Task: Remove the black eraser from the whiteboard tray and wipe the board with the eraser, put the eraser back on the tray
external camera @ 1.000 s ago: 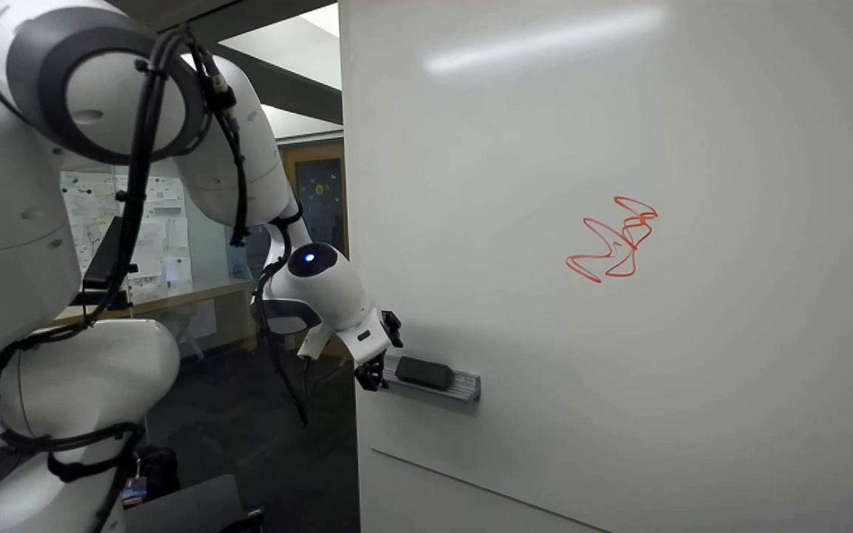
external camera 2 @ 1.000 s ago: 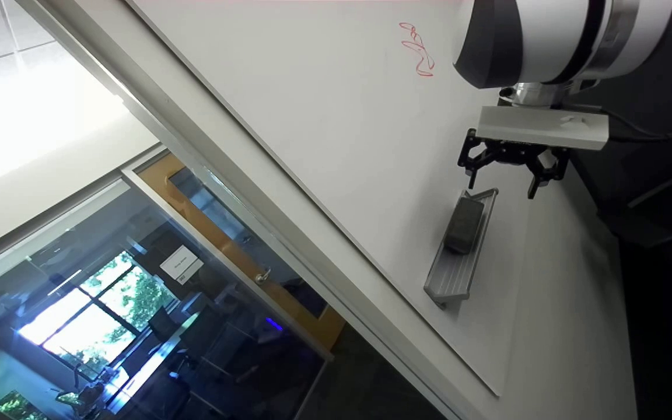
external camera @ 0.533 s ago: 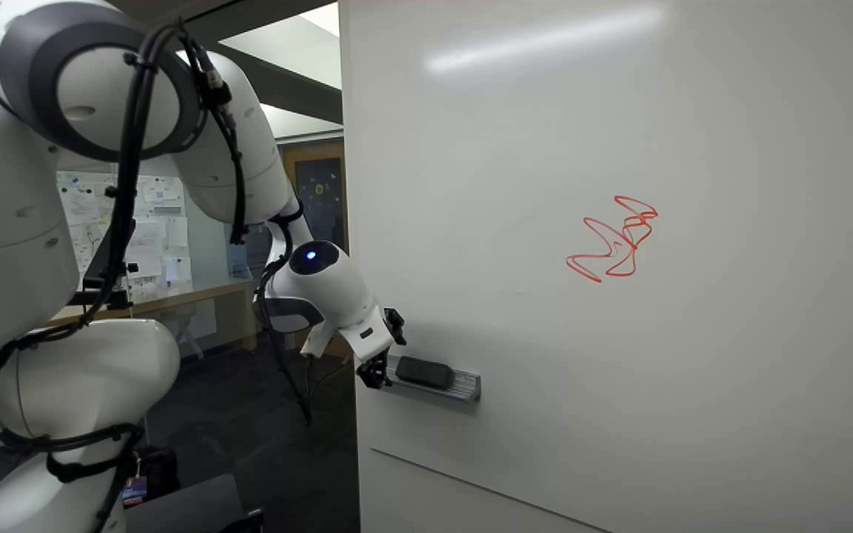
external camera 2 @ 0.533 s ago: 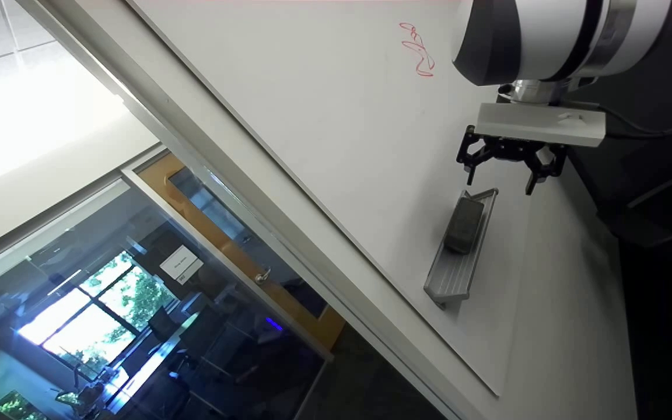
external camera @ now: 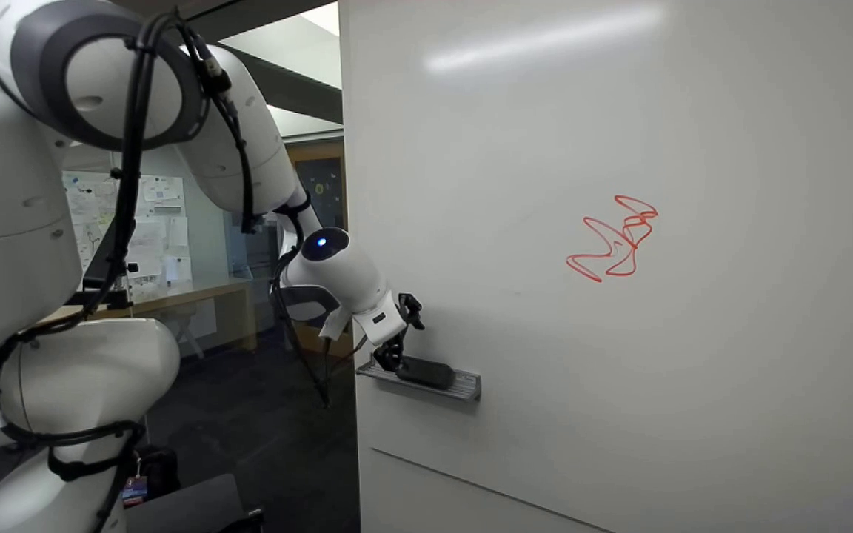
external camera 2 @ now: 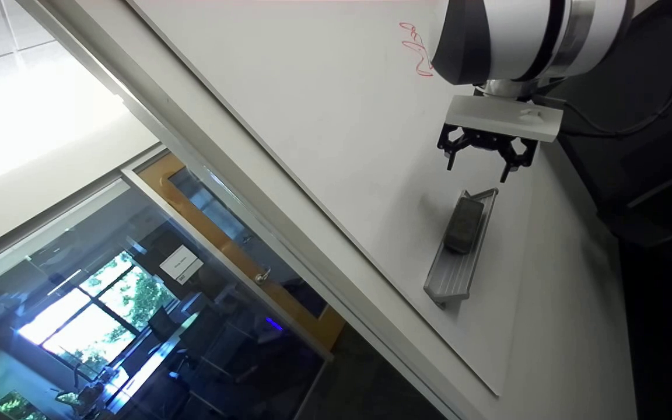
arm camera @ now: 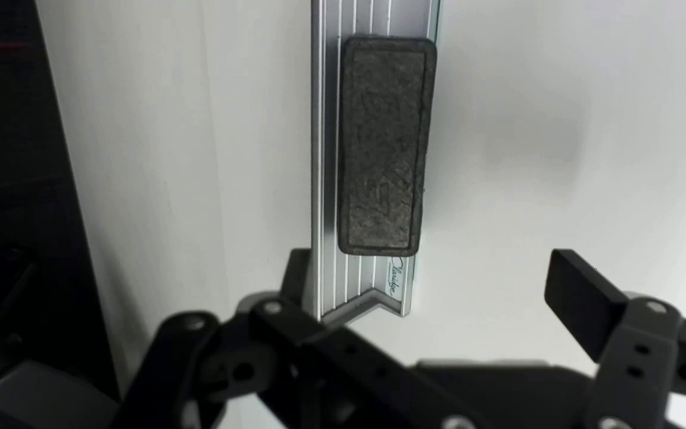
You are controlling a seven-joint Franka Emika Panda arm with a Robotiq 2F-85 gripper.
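Observation:
The black eraser (external camera: 426, 372) lies on the grey whiteboard tray (external camera: 467, 386) on the board (external camera: 500, 185). Both also show in an exterior view, the eraser (external camera 2: 464, 226) toward the upper part of the tray (external camera 2: 448, 279). In the wrist view the eraser (arm camera: 384, 149) lies lengthwise on the tray (arm camera: 352, 277). A red scribble (external camera: 632, 243) is on the board; the arm touches its edge in an exterior view (external camera 2: 415, 45). My gripper (external camera 2: 477, 174) is open and empty, above one tray end and apart from the eraser. In the wrist view the gripper (arm camera: 429, 268) spans the tray's notched end, offset toward the board.
The board's side edge (external camera: 350, 296) stands near the gripper, with a glass-walled room and door (external camera 2: 237, 227) beyond. Arm cables (external camera: 138, 148) hang along the arm. A dark chair (external camera: 189, 507) stands low near the robot's base.
My gripper has moved closer to the board and slightly up, to the right in an exterior view and left in an exterior view. It stays open. The eraser and tray have not moved.

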